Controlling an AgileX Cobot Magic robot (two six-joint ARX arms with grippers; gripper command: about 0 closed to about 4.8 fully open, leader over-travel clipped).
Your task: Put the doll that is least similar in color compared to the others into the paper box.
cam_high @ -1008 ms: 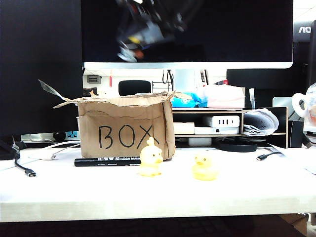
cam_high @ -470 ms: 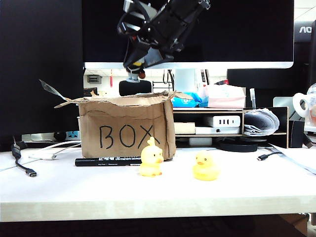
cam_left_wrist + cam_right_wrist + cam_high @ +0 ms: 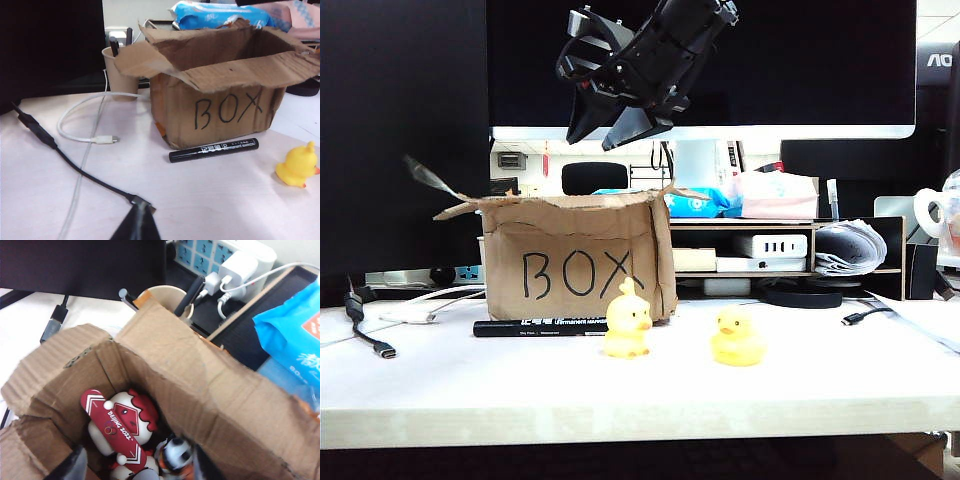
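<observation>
The doll (image 3: 174, 456), pale-haired with black and orange, shows blurred inside the paper box (image 3: 165, 375), beside a white and red snowboard figure (image 3: 119, 426). My right gripper (image 3: 137, 469) hangs open above the box's mouth, its fingers (image 3: 67, 467) apart on either side of the doll and not touching it. In the exterior view the right gripper (image 3: 598, 135) is above the paper box (image 3: 575, 265) with nothing between its jaws. The others, two yellow ducks (image 3: 627, 320) (image 3: 737, 337), stand on the table in front. My left gripper (image 3: 137, 226) is shut, low over the table.
A black marker (image 3: 540, 327) lies along the box's front. Cables (image 3: 80, 135) trail over the table to the box's left. A paper cup with pens (image 3: 167, 296) and a power strip (image 3: 225, 255) sit behind the box. A monitor (image 3: 800, 60) and shelf (image 3: 770, 250) stand at the back.
The right gripper, which held the doll above the box earlier, has opened. The doll has left its jaws and is now inside the box.
</observation>
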